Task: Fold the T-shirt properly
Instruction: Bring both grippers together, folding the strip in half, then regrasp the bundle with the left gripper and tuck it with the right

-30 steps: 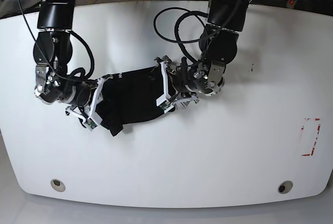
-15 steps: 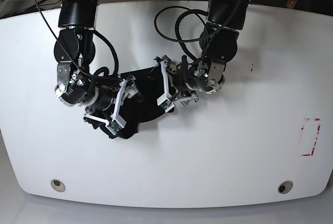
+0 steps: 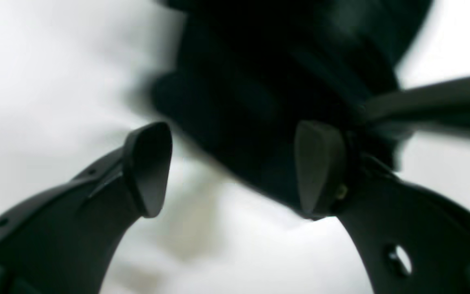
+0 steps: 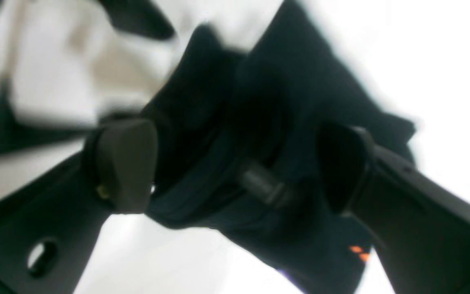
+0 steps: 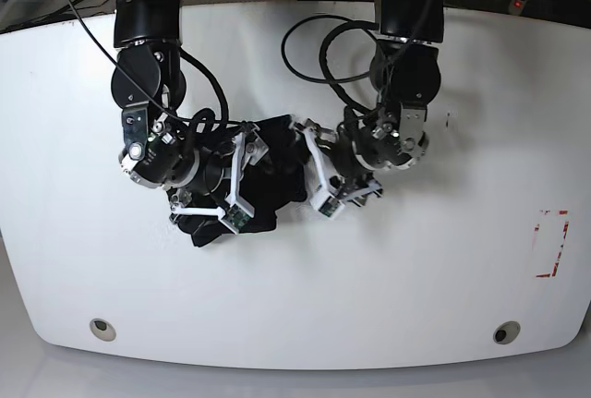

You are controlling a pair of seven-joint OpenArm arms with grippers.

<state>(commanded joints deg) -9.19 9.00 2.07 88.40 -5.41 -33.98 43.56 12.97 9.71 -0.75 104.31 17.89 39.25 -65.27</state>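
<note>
Both grippers crowd the T-shirt (image 5: pixel 272 176), a compact black bundle on the white table (image 5: pixel 416 278), just toward nine o'clock of centre. The right gripper (image 5: pixel 238 176) gapes wide, cloth bunched between its jaws; the left gripper (image 5: pixel 319 176) stands open at the bundle's three o'clock edge, clamping nothing. It's bunched, not flat, so I'd say tidying remains.

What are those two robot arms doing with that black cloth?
They are folding a black T-shirt on a white table. Both end effectors are open: the right end effector straddles a bunched part of the cloth, and the left end effector faces the opposite edge. The shirt lies crumpled between them, not yet neat.
</note>
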